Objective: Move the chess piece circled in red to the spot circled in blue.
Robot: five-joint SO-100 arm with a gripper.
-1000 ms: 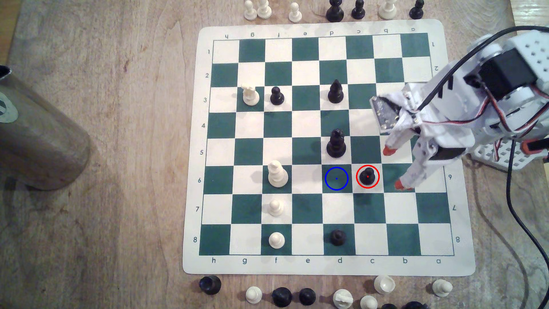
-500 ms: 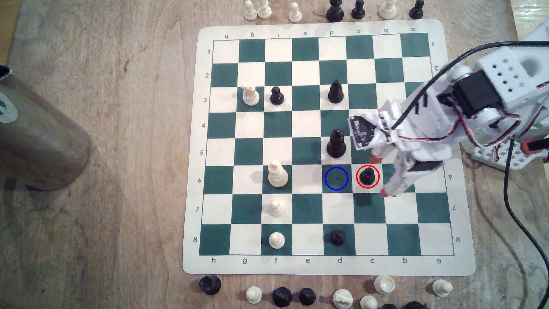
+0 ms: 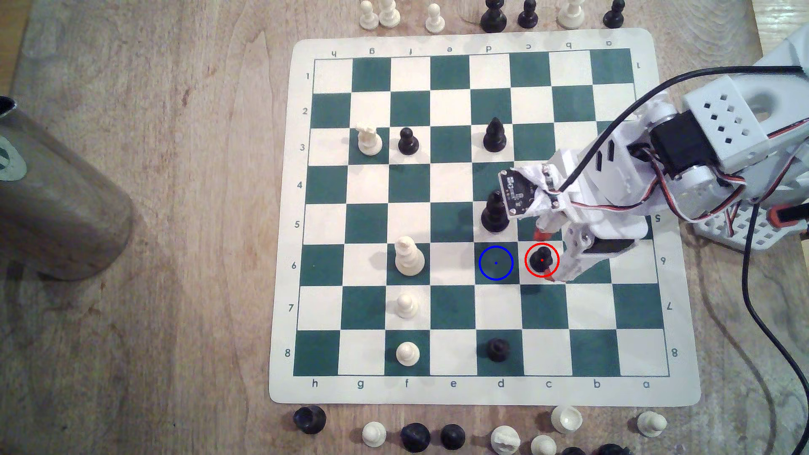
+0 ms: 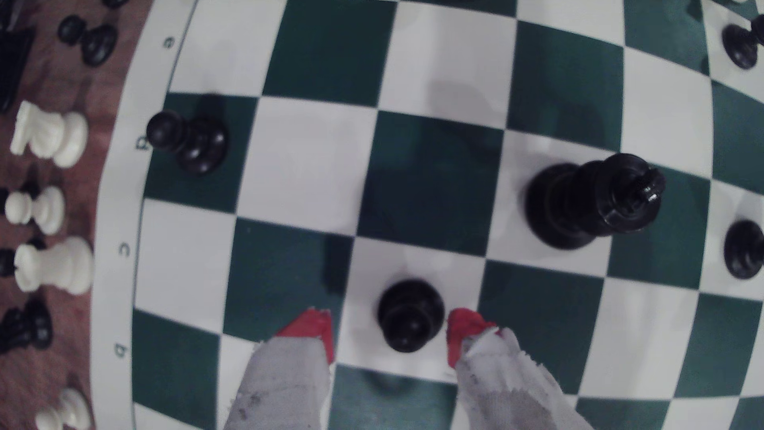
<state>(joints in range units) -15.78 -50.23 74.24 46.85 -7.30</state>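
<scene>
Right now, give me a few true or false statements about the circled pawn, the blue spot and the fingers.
1. The black pawn stands on a cream square. True.
2. The blue-ringed square holds a piece. False: it is bare.
3. The red-tipped fingers sit either side of the pawn, gap showing. True.
4. The pawn lies toppled. False: it stands upright.
5. The black king stands on the square next to the blue-ringed one. True.

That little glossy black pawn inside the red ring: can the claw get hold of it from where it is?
Probably yes. The gripper is open, a red-tipped finger on either side of the small black pawn.
</scene>
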